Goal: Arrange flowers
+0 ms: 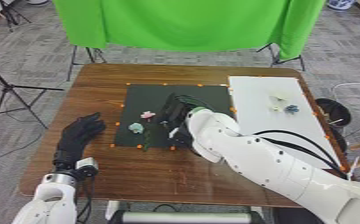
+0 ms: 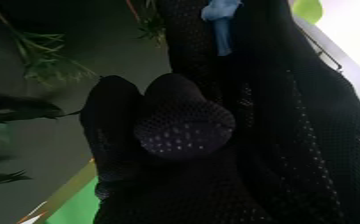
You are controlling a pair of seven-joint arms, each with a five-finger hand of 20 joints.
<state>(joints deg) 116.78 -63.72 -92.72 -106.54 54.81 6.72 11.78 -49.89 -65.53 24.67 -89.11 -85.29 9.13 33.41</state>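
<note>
In the head view, the left robot hand [image 1: 80, 131] is open at the desk [image 1: 150, 172], the pink flower [image 1: 147, 114] and pale flower [image 1: 136, 128] lie left of the right robot hand [image 1: 174, 111], and in the right wrist view its curled fingers are near greenery [image 2: 50, 57].

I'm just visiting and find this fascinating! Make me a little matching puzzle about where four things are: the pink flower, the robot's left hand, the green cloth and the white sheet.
Things:
1. pink flower
2. left hand
3. green cloth
4. white sheet

Places:
A. hanging beyond the far edge of the table
B. on the table, to the right of the dark mat
C. on the dark mat
D. at the table's left side, to the left of the dark mat

Right pairs: 1-C, 2-D, 3-A, 4-B
</note>
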